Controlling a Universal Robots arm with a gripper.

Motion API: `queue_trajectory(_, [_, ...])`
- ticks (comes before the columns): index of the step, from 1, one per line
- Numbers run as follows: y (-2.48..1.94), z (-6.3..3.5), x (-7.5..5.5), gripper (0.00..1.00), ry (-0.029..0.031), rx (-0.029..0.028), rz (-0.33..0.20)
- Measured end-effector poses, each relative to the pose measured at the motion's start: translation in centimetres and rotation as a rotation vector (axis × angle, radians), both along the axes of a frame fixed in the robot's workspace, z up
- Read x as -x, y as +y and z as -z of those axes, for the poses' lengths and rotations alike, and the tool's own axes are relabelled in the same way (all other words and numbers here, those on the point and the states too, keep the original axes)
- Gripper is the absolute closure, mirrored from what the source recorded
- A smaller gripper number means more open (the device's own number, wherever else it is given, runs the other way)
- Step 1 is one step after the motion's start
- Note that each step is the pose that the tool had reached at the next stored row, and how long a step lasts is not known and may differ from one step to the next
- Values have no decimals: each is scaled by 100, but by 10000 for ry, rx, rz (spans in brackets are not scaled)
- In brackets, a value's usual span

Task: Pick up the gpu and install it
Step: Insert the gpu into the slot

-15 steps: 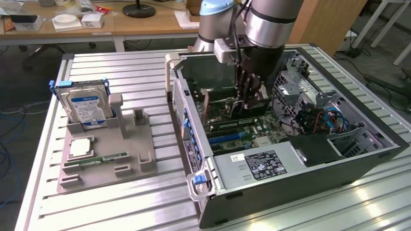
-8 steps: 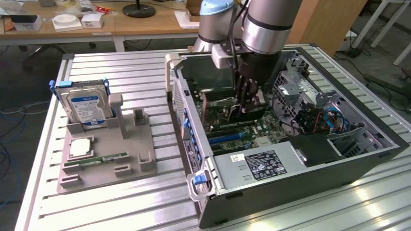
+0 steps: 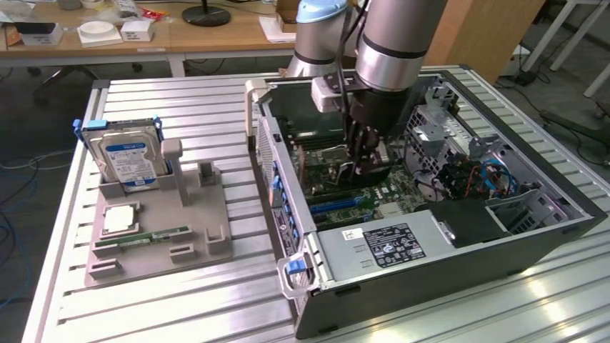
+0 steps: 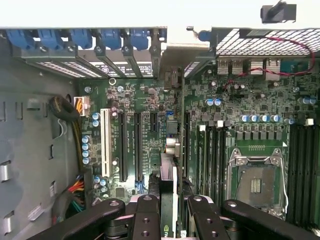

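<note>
My gripper (image 3: pixel 367 153) reaches down into the open computer case (image 3: pixel 533 236), just above the green motherboard (image 3: pixel 381 196). In the wrist view the gripper (image 4: pixel 172 220) is shut on the gpu (image 4: pixel 167 175), a thin card seen edge-on between the two black fingers (image 4: pixel 147 215). The card hangs over the motherboard (image 4: pixel 150 100), in line with the long black expansion slots (image 4: pixel 122 145) and close to the slotted rear wall of the case (image 4: pixel 125 62). Whether its lower edge touches a slot is hidden by the card itself.
A grey holder (image 3: pixel 153 257) on the slatted metal table, at the exterior view's left, carries a hard drive with a blue label (image 3: pixel 128 161), a processor (image 3: pixel 121 218) and a green memory stick (image 3: pixel 143 238). The power supply (image 3: pixel 381 246) and drive cage (image 3: pixel 448 128) crowd the case interior.
</note>
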State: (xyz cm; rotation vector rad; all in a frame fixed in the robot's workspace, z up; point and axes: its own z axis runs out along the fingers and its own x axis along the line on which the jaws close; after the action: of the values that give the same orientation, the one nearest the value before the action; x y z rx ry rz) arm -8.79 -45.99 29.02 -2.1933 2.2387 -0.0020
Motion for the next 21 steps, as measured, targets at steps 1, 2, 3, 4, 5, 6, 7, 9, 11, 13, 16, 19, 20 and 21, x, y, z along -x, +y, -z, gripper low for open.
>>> queue_trajectory(1, [-1,16,1,74,1,0,0])
queue_trajectory(2, [-3,30,1,74,2,0,-1])
queue_trajectory(3, [-5,45,2,74,2,0,0])
queue_trajectory(4, [-6,60,4,74,3,1,-1])
queue_trajectory(5, [-7,74,7,74,4,0,-5])
queue_trajectory(6, [-7,86,14,74,4,0,-6])
queue_trajectory(7, [-7,97,20,74,4,0,-8])
queue_trajectory(9, [-6,119,30,74,4,0,-14])
queue_trajectory(11, [-7,147,33,74,5,0,-20])
queue_trajectory(13, [-8,181,34,74,6,-1,-23])
queue_trajectory(16, [-8,220,39,74,7,0,-34])
queue_trajectory(19, [-8,235,43,74,8,2,-62])
queue_trajectory(20, [-9,237,43,74,8,3,-70])
queue_trajectory(21, [-8,240,43,74,5,2,-74])
